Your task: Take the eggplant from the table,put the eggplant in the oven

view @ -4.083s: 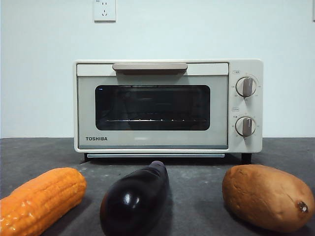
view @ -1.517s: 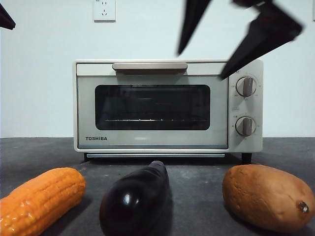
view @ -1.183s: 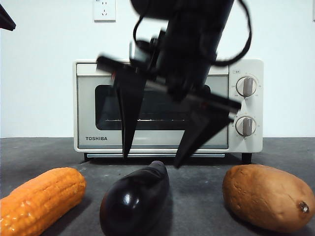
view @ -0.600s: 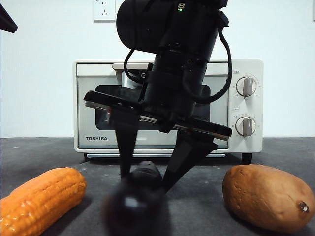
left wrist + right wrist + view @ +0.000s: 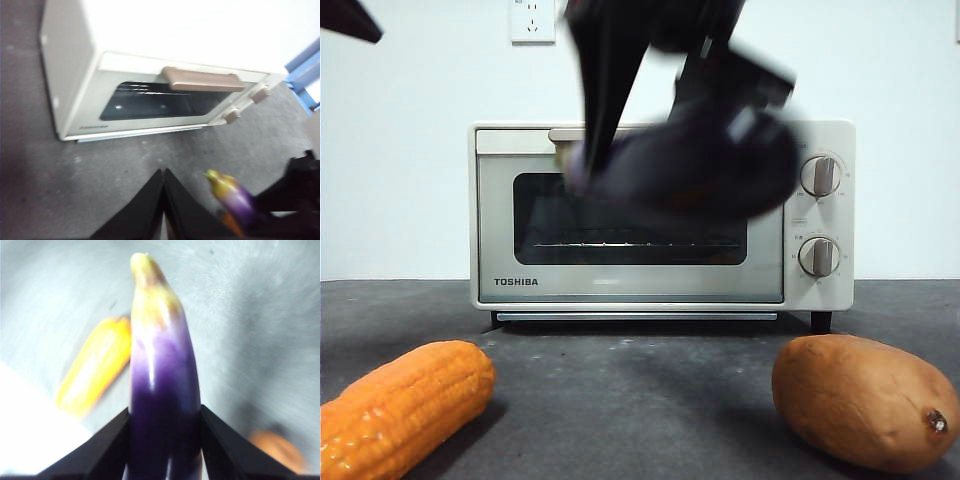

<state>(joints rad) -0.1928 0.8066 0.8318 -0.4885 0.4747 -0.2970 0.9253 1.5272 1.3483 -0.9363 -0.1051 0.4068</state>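
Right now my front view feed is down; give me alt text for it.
The right hand holds the blurred dark purple eggplant lifted before the shut cream Toshiba oven. On the dark grey table lie an orange corn cob and brown sweet potato.

Corn cob (image 5: pixel 405 405) left, sweet potato (image 5: pixel 863 400) right (well apart).

Eggplant (image 5: pixel 705 165) up front of oven (image 5: pixel 660 215); corn (image 5: pixel 405 405) left, potato (image 5: pixel 865 400) right.

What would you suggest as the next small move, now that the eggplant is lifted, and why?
Probably the left gripper should pull the oven's handle down: the door looks shut, while the right gripper holds the eggplant in the air before it.
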